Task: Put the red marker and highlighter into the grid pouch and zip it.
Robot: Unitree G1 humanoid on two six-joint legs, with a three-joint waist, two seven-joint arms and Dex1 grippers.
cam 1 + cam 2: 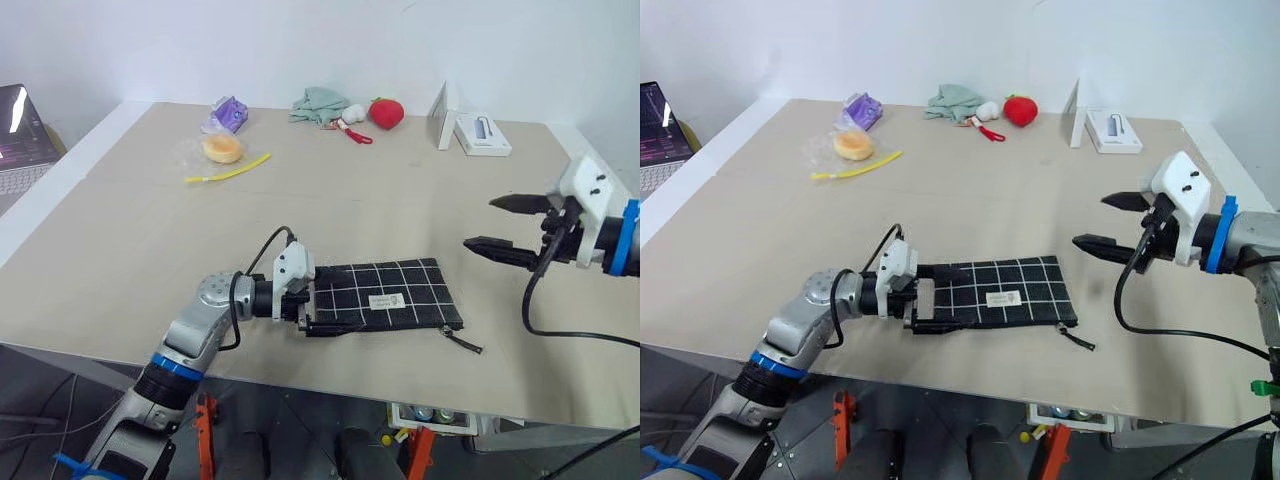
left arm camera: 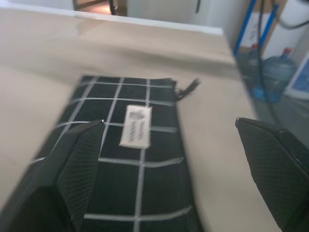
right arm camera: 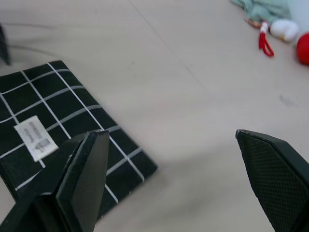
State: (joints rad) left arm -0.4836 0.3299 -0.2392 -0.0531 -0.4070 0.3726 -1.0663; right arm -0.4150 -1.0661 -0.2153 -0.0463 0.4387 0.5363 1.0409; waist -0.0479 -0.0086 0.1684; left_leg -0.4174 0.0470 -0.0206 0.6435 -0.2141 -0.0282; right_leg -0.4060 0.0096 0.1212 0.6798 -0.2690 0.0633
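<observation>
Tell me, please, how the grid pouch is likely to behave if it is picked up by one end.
The grid pouch looks like thin fabric lying flat, so it would probably sag rather than stay stiff. It seems light for its size. Its zipper pull trails loose on the table and would likely dangle.

A lab or test room is suggested: a plain beige desk (image 1: 400,200) set against bare white walls, a laptop (image 1: 18,135) alongside, loose cables and water jugs (image 2: 275,77) seen beyond.
</observation>
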